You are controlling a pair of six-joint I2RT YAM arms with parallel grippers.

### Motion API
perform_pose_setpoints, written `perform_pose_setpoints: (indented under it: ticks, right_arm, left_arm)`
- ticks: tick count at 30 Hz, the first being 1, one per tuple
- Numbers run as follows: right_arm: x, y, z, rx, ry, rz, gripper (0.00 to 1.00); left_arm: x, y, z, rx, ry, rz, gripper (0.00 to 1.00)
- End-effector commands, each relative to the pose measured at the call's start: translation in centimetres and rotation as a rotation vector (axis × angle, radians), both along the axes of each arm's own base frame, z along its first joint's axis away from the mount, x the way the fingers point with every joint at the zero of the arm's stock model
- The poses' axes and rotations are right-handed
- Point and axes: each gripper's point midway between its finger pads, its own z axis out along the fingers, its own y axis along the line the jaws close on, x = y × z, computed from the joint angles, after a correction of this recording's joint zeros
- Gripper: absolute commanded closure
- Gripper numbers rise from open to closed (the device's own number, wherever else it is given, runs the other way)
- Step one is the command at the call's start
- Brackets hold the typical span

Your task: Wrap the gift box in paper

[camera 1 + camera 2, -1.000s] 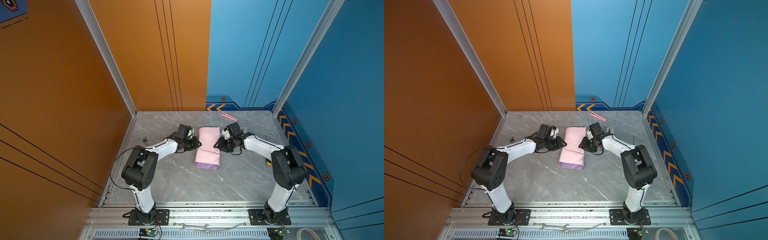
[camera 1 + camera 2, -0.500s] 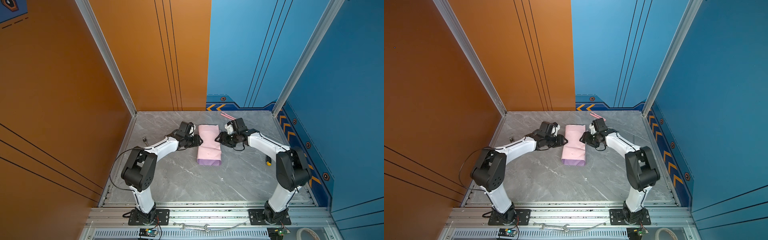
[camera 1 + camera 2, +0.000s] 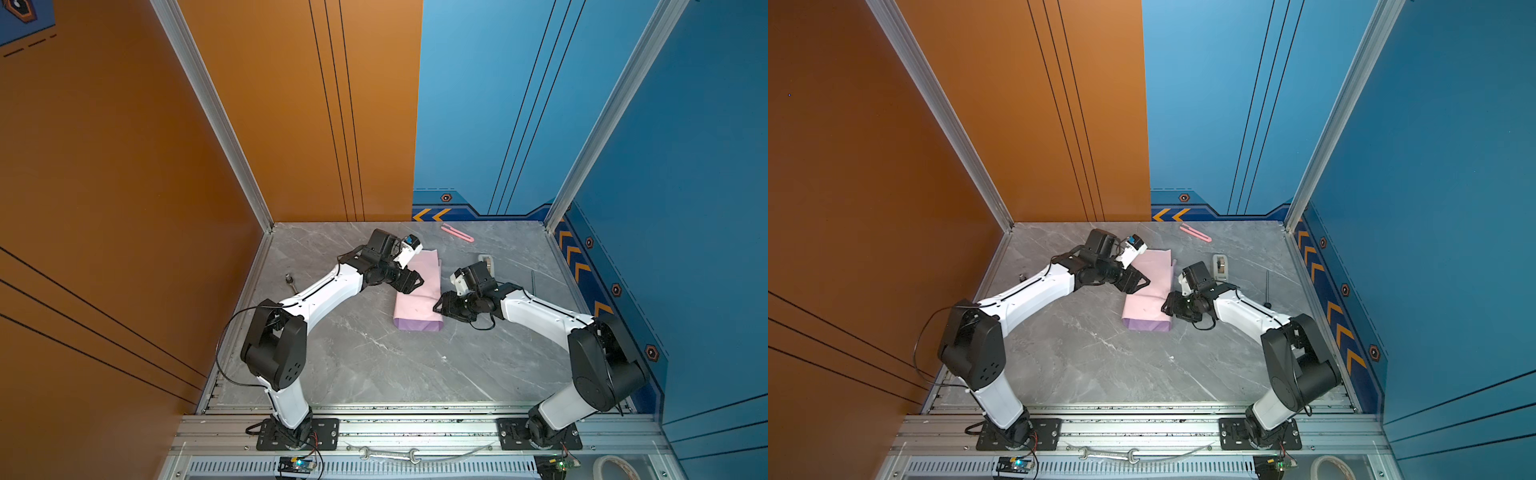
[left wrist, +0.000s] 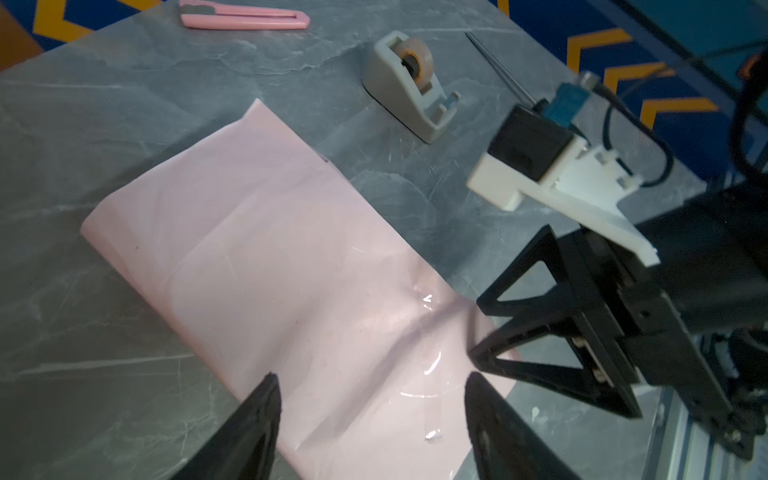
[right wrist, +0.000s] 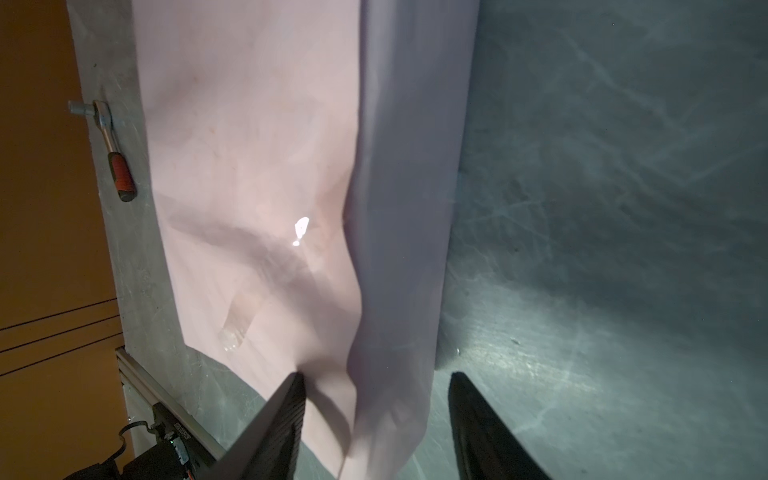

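A grey marbled bench has an orange wall along its left edge, a blue wall along its right, aluminium posts at its far corners.

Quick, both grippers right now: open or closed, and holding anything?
Left gripper: open, over the paper, holding nothing.
Right gripper: open, the paper's edge between its jaws, not gripped.

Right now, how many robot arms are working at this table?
2. The left arm reaches over the left side of the paper; the right arm sits at its right edge. None seems hidden.
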Motion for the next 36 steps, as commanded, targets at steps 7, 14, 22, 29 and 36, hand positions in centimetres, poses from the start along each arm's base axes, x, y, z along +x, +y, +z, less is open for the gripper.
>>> perform_pose_setpoints:
  ticks: [7,14,22,29,36]
  right_arm:
    - [0.9,-0.6,-1.3,-0.028,-0.051,-0.06,0.44]
    - [1.4,-0.5,-1.5,-0.017,-0.068,-0.073,0.45]
    - [1.5,-0.5,-2.2,-0.023,-0.071,-0.081,0.47]
    - [1.5,-1.0,-3.2,-0.055,-0.078,-0.096,0.49]
    - [1.3,-2.1,-1.6,-0.075,-0.156,-0.082,0.43]
  left_arm:
    - [-0.4,-1.8,-2.9,0.277,-0.205,-0.269,0.24]
    - [0.6,-2.4,-5.1,0.406,-0.246,-0.274,0.23]
    - [0.9,-1.7,-7.3,0.532,-0.273,-0.274,0.29]
    - [1.0,-1.4,-8.7,0.573,-0.297,-0.274,0.44]
    - [0.7,-1.1,-9.9,0.583,-0.29,-0.269,0.54]
